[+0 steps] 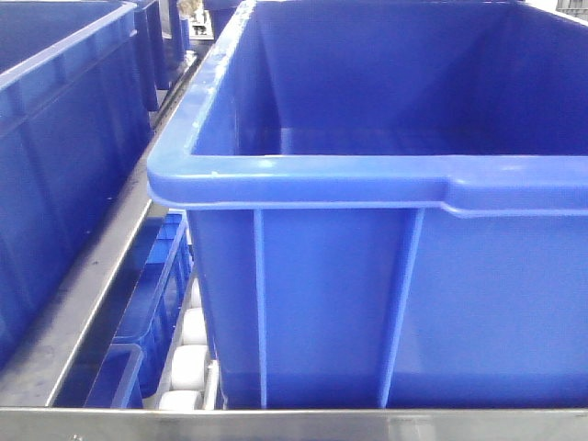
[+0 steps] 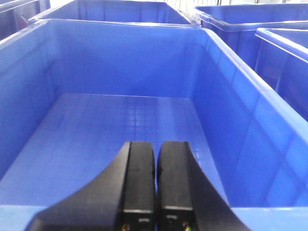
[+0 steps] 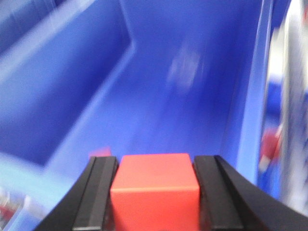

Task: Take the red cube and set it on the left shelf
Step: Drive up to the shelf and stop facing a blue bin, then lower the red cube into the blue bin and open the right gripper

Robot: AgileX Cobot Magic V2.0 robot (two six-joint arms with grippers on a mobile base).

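Presently, right tool [image 3: 155, 192] clamps the red cube [image 3: 155, 185], left tool [image 2: 156, 185] sits closed holding nothing, both facing blue crates [image 1: 312, 175].

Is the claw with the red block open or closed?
Closed: the right gripper has its fingers against both sides of the red cube.

On the far right of the right wrist view you see a blurred pale upright shape [image 3: 294, 96], with a small red-and-white blur [image 3: 269, 144] just beside it; you can't tell what either is.
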